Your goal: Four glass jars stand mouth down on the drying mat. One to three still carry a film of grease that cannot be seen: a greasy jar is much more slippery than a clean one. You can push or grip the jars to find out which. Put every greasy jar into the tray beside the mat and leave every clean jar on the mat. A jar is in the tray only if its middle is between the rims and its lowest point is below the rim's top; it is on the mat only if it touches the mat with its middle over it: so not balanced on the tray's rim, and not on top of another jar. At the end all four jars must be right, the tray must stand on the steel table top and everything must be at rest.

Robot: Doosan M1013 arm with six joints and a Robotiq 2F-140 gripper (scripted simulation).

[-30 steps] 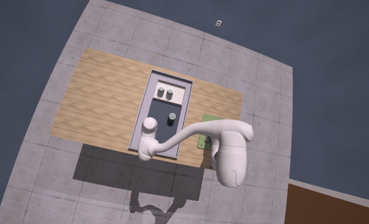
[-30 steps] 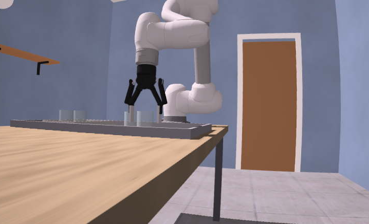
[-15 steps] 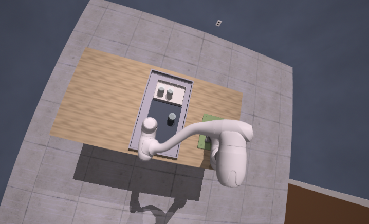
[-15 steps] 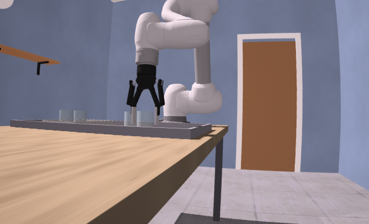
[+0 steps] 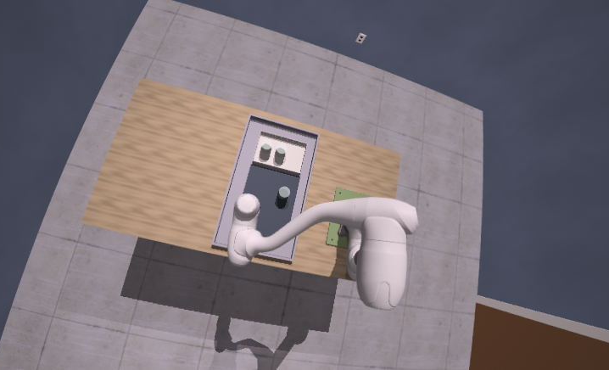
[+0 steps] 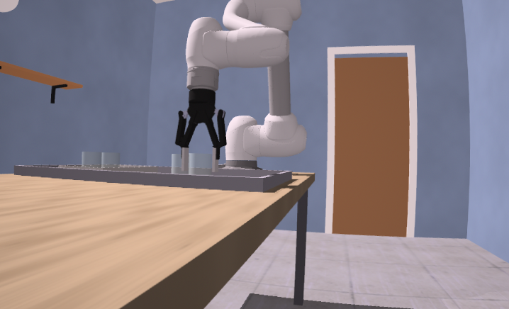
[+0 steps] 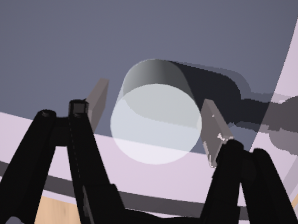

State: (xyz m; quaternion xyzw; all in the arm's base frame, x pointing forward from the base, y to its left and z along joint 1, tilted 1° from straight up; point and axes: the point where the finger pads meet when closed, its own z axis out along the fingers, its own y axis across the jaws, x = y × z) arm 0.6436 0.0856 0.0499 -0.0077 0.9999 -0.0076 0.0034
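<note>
My gripper (image 6: 200,169) (image 7: 154,102) is partly open and lowered around one pale glass jar (image 6: 200,163) (image 7: 156,127), with a finger on each side. In the wrist view a gap shows left of the jar; the right finger is very near it. This jar stands on the dark drying mat (image 5: 263,183) (image 7: 50,50); the arm hides it in the top view. A second jar (image 5: 283,195) (image 6: 175,163) stands on the mat. Two more jars stand side by side in the white tray (image 5: 295,160), one jar (image 5: 265,152) left of the other jar (image 5: 279,156).
The rimmed steel table top (image 5: 247,151) (image 7: 15,135) surrounds mat and tray, on a wooden table (image 5: 173,156) (image 6: 76,215). The second mat jar stands close by on the arm-base side. A green plate (image 5: 333,234) lies under the arm's base. The arm reaches across the steel rim.
</note>
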